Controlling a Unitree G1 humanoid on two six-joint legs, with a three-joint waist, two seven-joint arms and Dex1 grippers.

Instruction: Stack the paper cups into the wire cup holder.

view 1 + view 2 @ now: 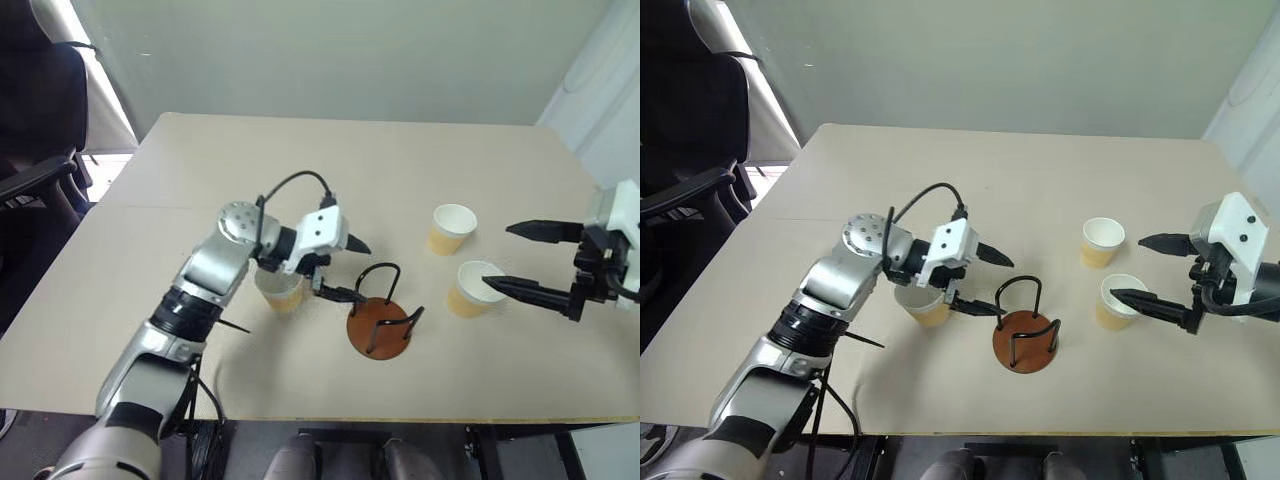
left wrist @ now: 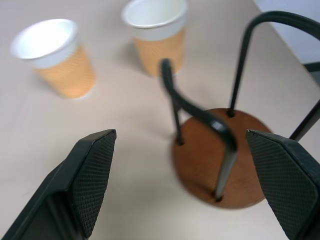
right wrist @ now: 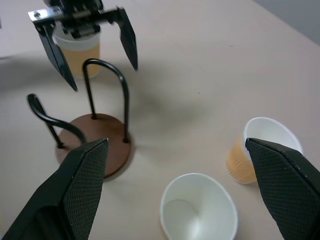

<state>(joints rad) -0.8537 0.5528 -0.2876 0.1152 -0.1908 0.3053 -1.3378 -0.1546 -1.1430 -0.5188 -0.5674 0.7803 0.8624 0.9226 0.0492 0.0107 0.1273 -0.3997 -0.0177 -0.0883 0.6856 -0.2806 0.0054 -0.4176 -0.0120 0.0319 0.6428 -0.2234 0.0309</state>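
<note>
- Nearest the lens, low in the frame, the counter [image 1: 110,330] runs its pale front edge across the head view, bare but for the task's things.
- Left of centre, the left hand [image 1: 343,268] hangs with both black fingers spread wide and nothing between them, just above one of the paper cups [image 1: 281,290], which stands upright on the counter and is partly hidden by the wrist.
- At centre, the wire cup holder [image 1: 379,327] sits empty, its reddish-brown disc flat on the counter and its black loops rising just beside the left hand's lower finger.
- Right of centre, two more cups stand upright and near each other, one further back [image 1: 451,228] and one nearer [image 1: 472,288].
- At the right edge, the right hand [image 1: 508,258] is also fully open and holds nothing; its lower finger reaches over the nearer cup's rim.
- No cup is in the holder yet. To do the step well, a hand should close on a cup's wall below the rim, gently enough not to crush it, lift it clear of the loops and lower it straight down between them.
- Behind the counter, a plain light wall; a dark chair [image 1: 35,120] fills the upper left corner.
</note>
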